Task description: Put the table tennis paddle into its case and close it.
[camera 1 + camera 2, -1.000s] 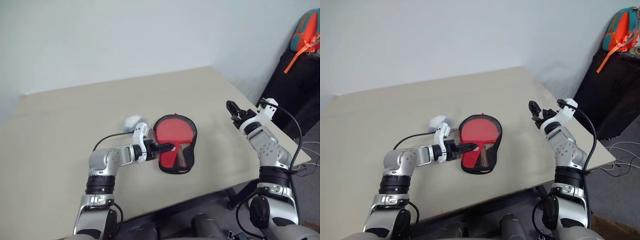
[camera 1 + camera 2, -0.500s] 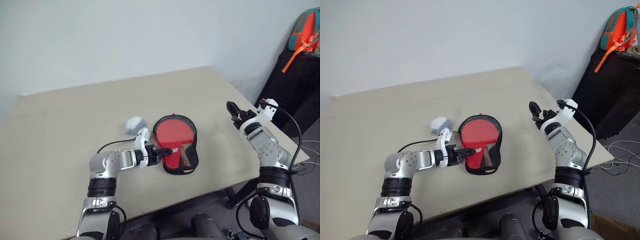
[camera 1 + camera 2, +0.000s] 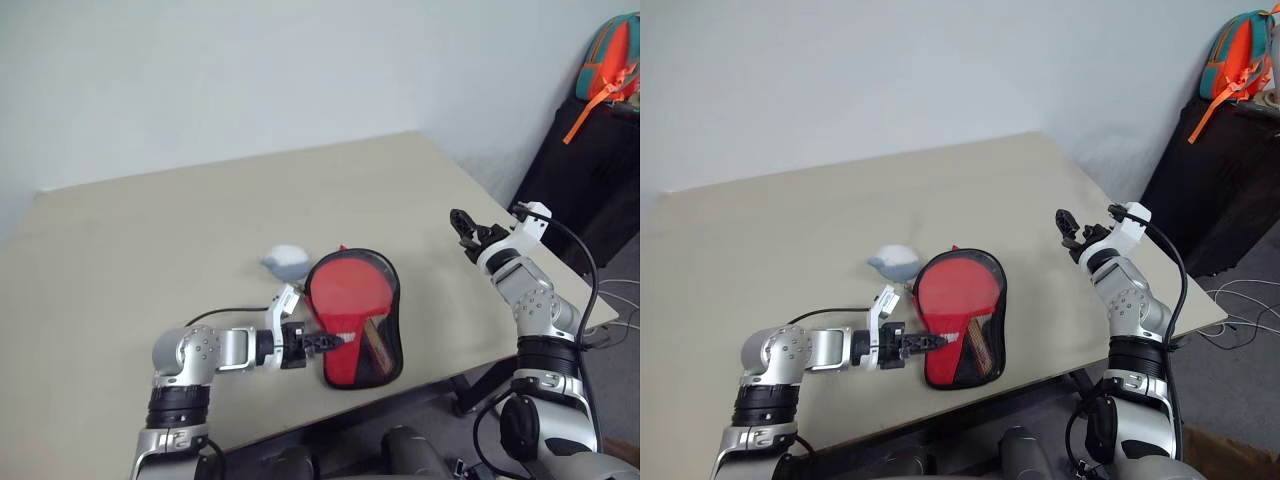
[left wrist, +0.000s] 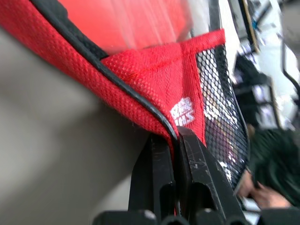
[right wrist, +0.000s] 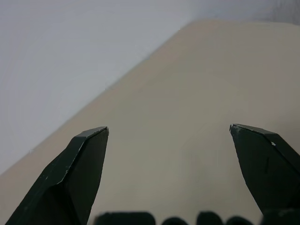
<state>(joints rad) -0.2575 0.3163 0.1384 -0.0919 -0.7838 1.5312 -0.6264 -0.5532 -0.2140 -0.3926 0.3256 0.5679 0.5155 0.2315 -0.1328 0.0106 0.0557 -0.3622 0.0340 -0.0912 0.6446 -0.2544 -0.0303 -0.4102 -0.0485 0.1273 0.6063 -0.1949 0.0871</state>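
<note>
beige table (image 3: 120, 230): left gripper (image 4: 174, 136) pinches mesh-panelled fabric case (image 3: 362, 320), seemingly its piping

Even, soft indoor light, faint shadows on the tabletop (image 3: 150, 230), no glare, left wrist view partly blurred

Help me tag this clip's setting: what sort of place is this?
Probably a plain indoor lab or office room, not a sports hall: a bare beige rectangular table against a blank pale wall, a black cabinet bearing an orange-and-teal backpack, and loose cables on the floor.
</note>
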